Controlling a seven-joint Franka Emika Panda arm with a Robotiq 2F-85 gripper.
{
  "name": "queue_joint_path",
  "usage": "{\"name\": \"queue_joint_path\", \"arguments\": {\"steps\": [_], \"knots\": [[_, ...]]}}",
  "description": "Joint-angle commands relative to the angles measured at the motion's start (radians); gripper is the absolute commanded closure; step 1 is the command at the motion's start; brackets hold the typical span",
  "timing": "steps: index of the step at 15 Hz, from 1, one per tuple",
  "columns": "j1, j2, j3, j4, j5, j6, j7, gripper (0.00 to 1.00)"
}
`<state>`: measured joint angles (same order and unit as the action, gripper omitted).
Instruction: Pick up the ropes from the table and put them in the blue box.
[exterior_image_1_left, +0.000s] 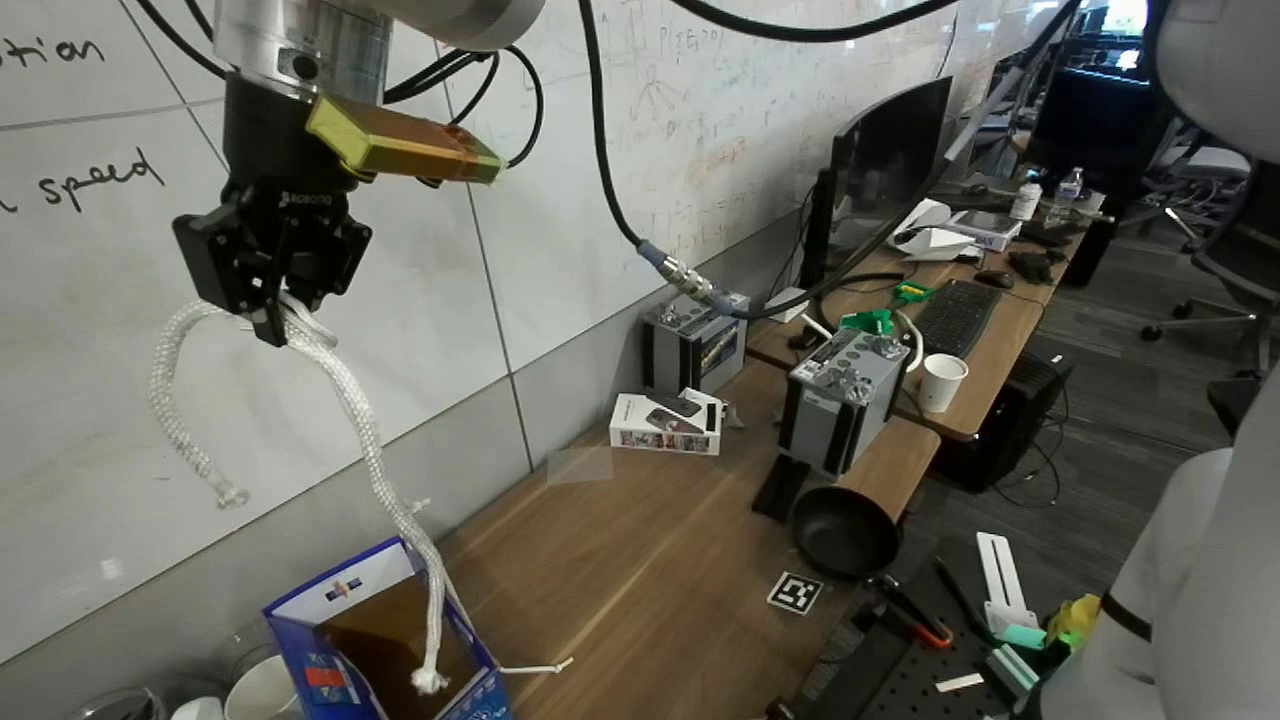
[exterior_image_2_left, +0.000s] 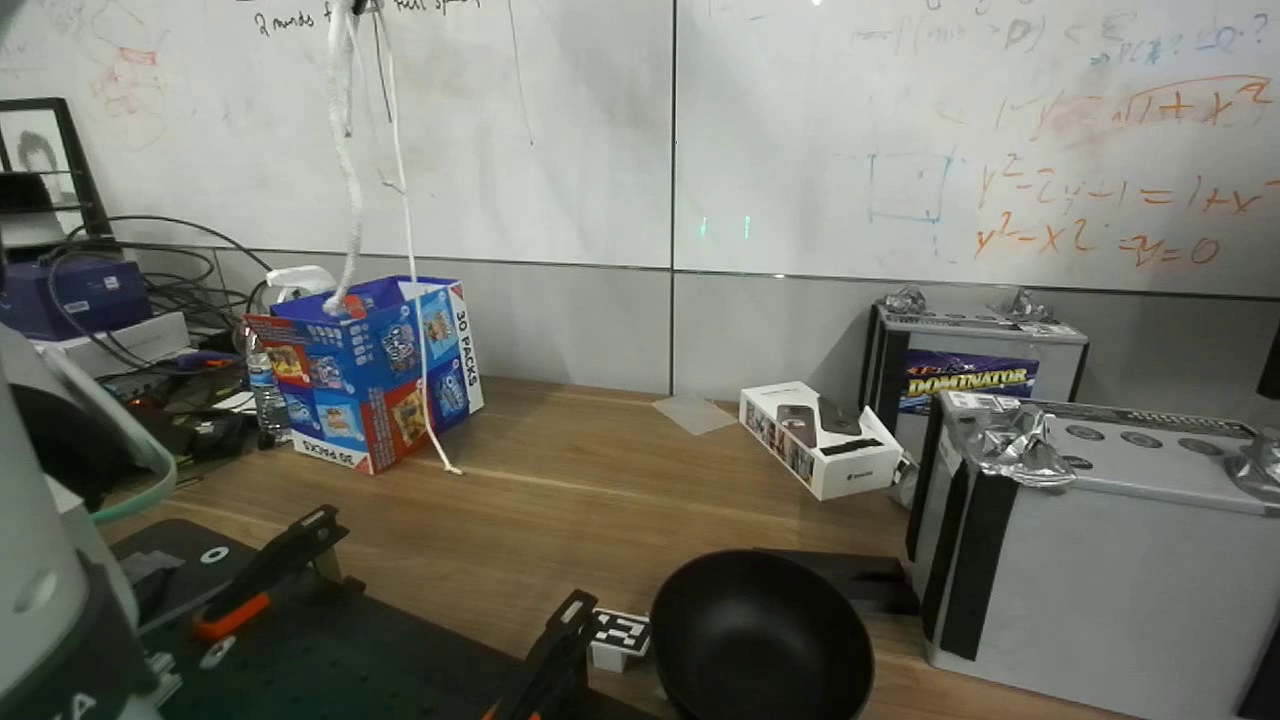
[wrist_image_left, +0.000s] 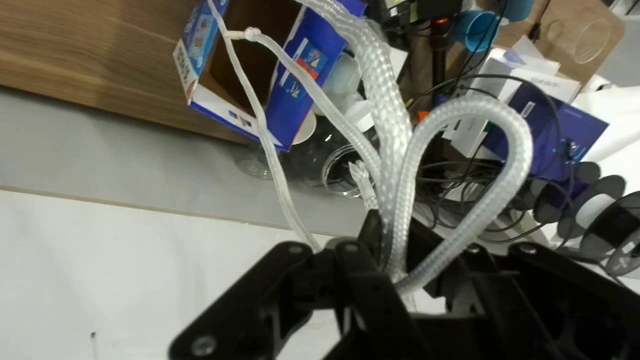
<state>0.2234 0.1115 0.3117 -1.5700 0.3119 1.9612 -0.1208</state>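
Observation:
The white ropes (exterior_image_1_left: 365, 430) hang from my gripper (exterior_image_1_left: 275, 315), which is shut on them high above the table (exterior_image_1_left: 620, 560). The blue box (exterior_image_1_left: 290, 640) stands open below. A thick rope's frayed end hangs at the box's opening. A thin cord crosses the box's edge; its end shows outside. Another rope end hangs free, away from the box. In an exterior view the ropes (exterior_image_2_left: 345, 180) drop to the blue box (exterior_image_2_left: 400, 350), and the gripper is mostly cut off. In the wrist view the ropes (wrist_image_left: 380, 90) loop from the gripper (wrist_image_left: 387, 245), with the blue box (wrist_image_left: 285, 112) beyond.
A whiteboard wall (exterior_image_2_left: 560, 180) runs behind the table. Cups and jars (exterior_image_1_left: 265, 690) stand beside the blue box. A white phone box (exterior_image_2_left: 820, 440), grey cases (exterior_image_2_left: 1100, 560) and a black pan (exterior_image_2_left: 760, 640) stand elsewhere on the table.

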Motion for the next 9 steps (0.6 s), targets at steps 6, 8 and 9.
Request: {"name": "queue_joint_path", "arguments": {"steps": [6, 8, 9], "knots": [[0.012, 0.137, -0.041, 0.068, -0.043, 0.044, 0.020, 0.96], [0.012, 0.147, -0.036, 0.066, -0.034, 0.024, 0.013, 0.96], [0.015, 0.152, -0.032, 0.061, -0.035, 0.017, 0.014, 0.96]]}}
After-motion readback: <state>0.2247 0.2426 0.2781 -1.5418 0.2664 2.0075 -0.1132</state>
